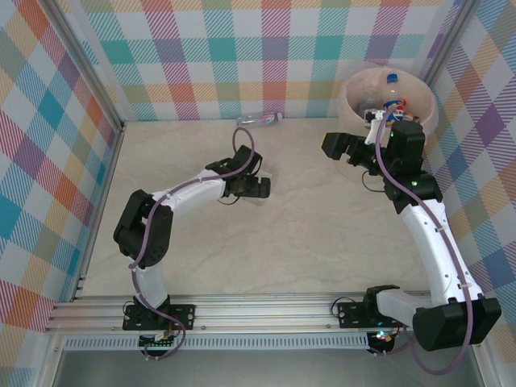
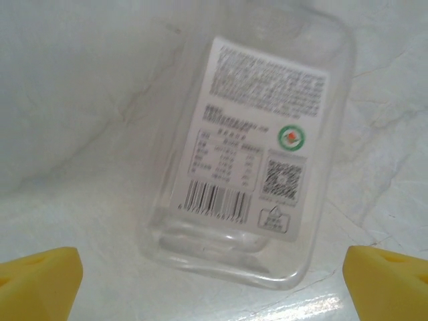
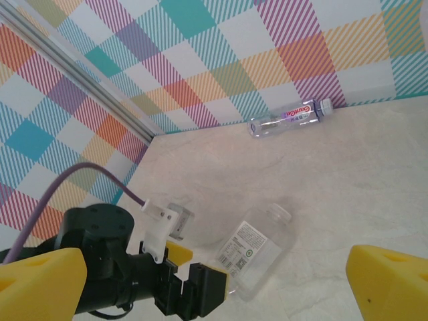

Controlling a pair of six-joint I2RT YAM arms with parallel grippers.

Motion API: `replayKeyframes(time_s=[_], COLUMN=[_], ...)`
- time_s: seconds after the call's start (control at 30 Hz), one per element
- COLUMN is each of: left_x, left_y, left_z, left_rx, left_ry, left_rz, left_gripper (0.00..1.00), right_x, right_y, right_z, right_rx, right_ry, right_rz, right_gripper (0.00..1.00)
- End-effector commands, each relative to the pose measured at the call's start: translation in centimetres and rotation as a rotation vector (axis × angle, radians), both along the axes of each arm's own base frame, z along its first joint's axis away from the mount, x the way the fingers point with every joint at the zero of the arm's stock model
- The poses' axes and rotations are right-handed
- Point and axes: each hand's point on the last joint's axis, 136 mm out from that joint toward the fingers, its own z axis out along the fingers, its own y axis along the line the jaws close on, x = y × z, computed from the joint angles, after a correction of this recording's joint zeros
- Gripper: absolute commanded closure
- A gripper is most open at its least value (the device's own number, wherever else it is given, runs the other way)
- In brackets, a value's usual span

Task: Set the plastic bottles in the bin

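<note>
Lies at 12 o'clock of the released, empty left gripper [image 2: 212, 264]: bottle [image 2: 254, 147] likely light, slick, crushable; grip across labelled middle.

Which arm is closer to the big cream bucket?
Right. The right end effector sits just beside the bin; the left end effector is much farther off, over a clear labelled bottle.
</note>
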Motion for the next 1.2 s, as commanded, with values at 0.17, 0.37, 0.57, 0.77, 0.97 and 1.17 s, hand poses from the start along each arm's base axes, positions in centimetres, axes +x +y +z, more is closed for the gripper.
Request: replayKeyframes(time_s=[0.17, 0.37, 0.57, 0.77, 0.97, 1.17], left_x=[-0.5, -0.2, 0.7, 1.8, 1.8, 1.4], left_y=[0.2, 0.0, -0.8, -1.1, -1.4, -1.8], left_z=[-1.7, -3.0, -4.0, -5.3, -6.5, -4.5], left_rx=[0.161, 0.213, 0.218, 0.256, 0.250, 0.170], left_ry=[0.107, 0.137, 0.129, 0.108, 0.117, 0.061], left_rz=[-0.173, -0.209, -0.228, -0.255, -0.269, -0.248], left_gripper=[0.00, 0.00, 0.00, 0.00, 0.18, 0.31], right_x=[0.2, 0.2, 0.3, 0.3, 0.2, 0.2], right_y=[0.0, -0.2, -0.3, -0.3, -0.3, -0.2], right_z=[0.8, 0.9, 0.6, 0.6, 0.4, 0.1], right_rx=[-0.002, -0.011, -0.014, -0.016, -0.017, -0.019], right_ry=[-0.042, -0.050, -0.040, -0.040, -0.032, -0.024], right_rz=[-0.011, -0.020, -0.026, -0.030, -0.025, -0.019], right_gripper=[0.00, 0.00, 0.00, 0.00, 0.00, 0.00])
